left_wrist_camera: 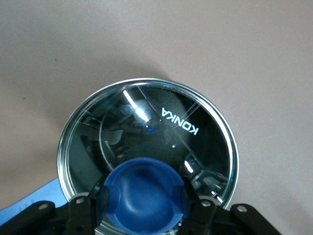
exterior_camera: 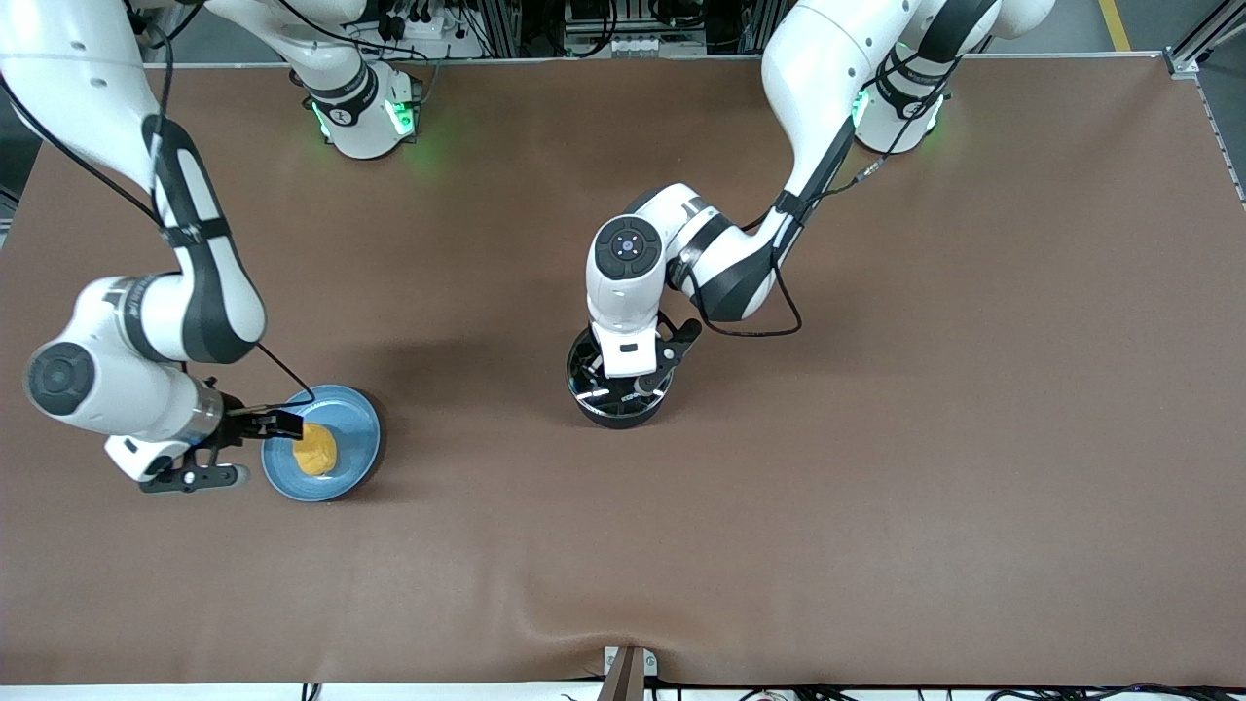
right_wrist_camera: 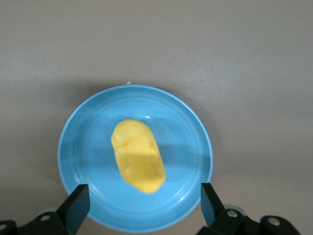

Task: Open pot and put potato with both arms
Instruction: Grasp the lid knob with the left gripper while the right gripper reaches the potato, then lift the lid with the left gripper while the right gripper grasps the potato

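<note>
The black pot (exterior_camera: 619,407) stands mid-table with a glass lid (left_wrist_camera: 156,122) marked KONKA on it. My left gripper (exterior_camera: 631,387) is down on the lid, and its fingers (left_wrist_camera: 97,200) are shut on the lid's blue knob (left_wrist_camera: 144,193). A bit of the pot's blue handle (left_wrist_camera: 29,198) shows in the left wrist view. The yellow potato (exterior_camera: 315,450) lies on a light-blue plate (exterior_camera: 352,417) toward the right arm's end. My right gripper (exterior_camera: 277,425) is open high above the plate's edge, its fingers (right_wrist_camera: 77,204) spread wide well above the potato (right_wrist_camera: 138,155) and apart from it.
The brown table (exterior_camera: 876,438) carries only the pot and the plate (right_wrist_camera: 186,122). The pot stands well apart from the plate. A small bracket (exterior_camera: 628,667) sits at the table edge nearest the front camera.
</note>
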### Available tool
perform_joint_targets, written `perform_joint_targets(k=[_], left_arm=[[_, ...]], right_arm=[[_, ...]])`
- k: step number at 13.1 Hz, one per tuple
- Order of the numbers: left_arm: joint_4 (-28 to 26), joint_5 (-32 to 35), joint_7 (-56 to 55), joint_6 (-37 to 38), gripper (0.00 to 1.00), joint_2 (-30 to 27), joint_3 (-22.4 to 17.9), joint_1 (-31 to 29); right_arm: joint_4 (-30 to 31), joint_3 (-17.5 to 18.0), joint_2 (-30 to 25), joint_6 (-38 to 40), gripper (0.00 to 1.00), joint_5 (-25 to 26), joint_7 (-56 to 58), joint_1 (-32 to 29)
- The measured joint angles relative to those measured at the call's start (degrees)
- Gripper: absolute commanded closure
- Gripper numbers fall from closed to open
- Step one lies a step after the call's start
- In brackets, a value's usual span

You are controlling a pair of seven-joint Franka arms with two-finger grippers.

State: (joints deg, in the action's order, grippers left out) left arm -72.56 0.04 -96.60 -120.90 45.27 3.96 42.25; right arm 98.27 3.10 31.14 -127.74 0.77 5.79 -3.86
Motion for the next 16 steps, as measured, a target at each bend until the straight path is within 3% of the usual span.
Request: perform_joint_targets(k=[5,12,13,15,16], left_arm=[[1.4,0.0,0.1,0.0,1.0,-1.4,-0.4,-1.5],[1.4,0.0,11.2,10.3,1.0,-13.4,-0.4,-6.8],[1.3,0.0,12.6,11.7,1.0,-14.6,-0.4,-7.9],[1.0,0.0,15.9,14.0,1.0,-16.8,-0.4,-10.5],[1.0,0.0,17.8,15.1,1.0,-17.6,-0.4,-11.7]], right_arm=[[4.8,0.3,2.7,-9.2,0.0,0.1,1.5,0.6],[5.1,0.3,4.6,-14.2,0.0,1.6,3.1,0.7],[5.1,0.3,5.1,-14.8,0.05,1.7,3.1,0.7],[5.1,0.3,5.7,-15.2,0.58,1.7,3.3,0.7],[5.1,0.2,5.8,-15.3,0.79,1.7,3.3,0.7]])
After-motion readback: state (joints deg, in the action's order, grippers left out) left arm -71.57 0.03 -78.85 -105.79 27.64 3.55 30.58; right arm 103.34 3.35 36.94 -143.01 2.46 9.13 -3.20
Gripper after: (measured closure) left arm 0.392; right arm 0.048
